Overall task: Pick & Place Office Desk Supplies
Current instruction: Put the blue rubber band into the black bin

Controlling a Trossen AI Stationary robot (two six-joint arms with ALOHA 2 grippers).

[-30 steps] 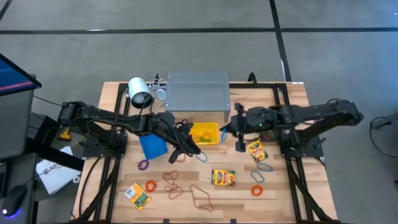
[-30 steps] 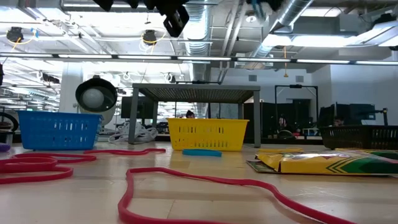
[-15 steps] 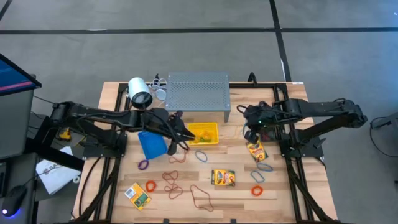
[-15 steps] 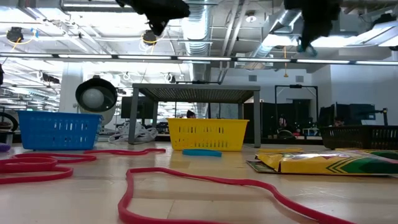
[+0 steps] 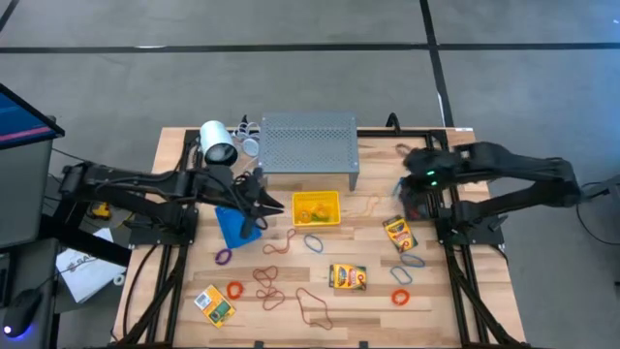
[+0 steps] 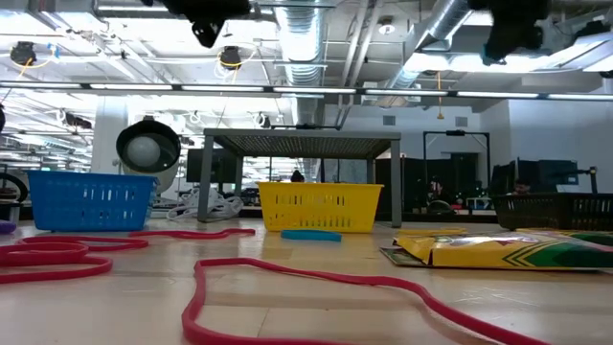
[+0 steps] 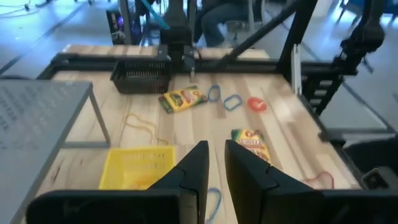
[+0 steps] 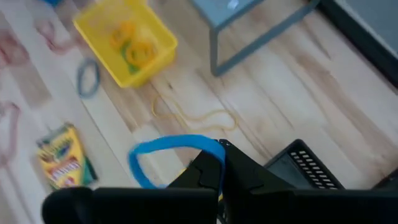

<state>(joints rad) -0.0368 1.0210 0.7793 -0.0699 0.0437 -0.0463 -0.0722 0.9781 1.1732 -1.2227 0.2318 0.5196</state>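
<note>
Meanwhile the right pincer (image 8: 219,163), clamped shut on a blue rubber band (image 8: 155,146), had swung back over the black bin (image 8: 308,171) near the surface's right edge, so a drop looked close. The left pincer (image 7: 214,165), slightly parted and empty, had pulled away from the yellow bin (image 5: 317,207).

Overhead view straight down, low view level across table, wrist views oblique (all share yellow bin (image 5: 317,206))

Pale wood-plank table (image 5: 441,301); grey perforated metal shelf (image 5: 307,142); yellow plastic mesh bin (image 5: 318,208); glossy cardboard crayon box (image 5: 348,277)
</note>
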